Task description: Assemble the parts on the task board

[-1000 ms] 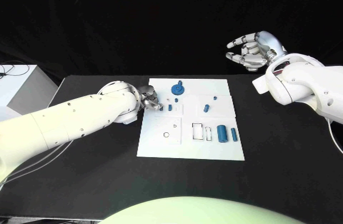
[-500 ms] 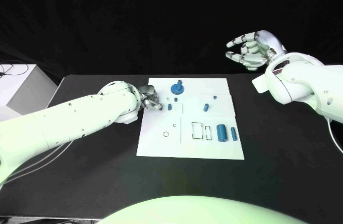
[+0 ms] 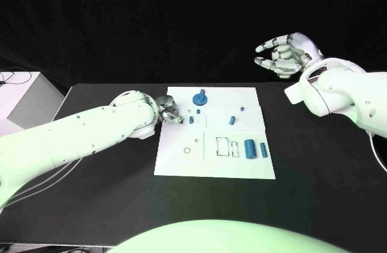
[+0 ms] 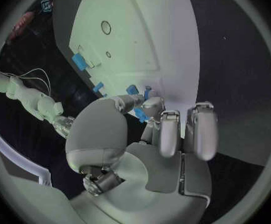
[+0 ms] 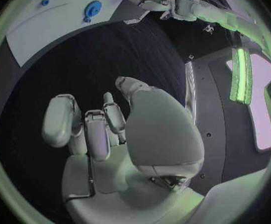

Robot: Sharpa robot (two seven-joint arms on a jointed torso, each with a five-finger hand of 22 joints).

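Barely any change over last second: left hand (image 3: 170,112) stays at task board (image 3: 213,164) left edge, pinching small blue part (image 4: 140,114) (insertion pending); right hand (image 3: 284,54) stays raised, fingers curled, empty.

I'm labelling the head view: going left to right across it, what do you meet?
White box → left hand at the task board's edge → blue disc-shaped part → two blue cylinders lying flat → right hand, raised beyond the table.
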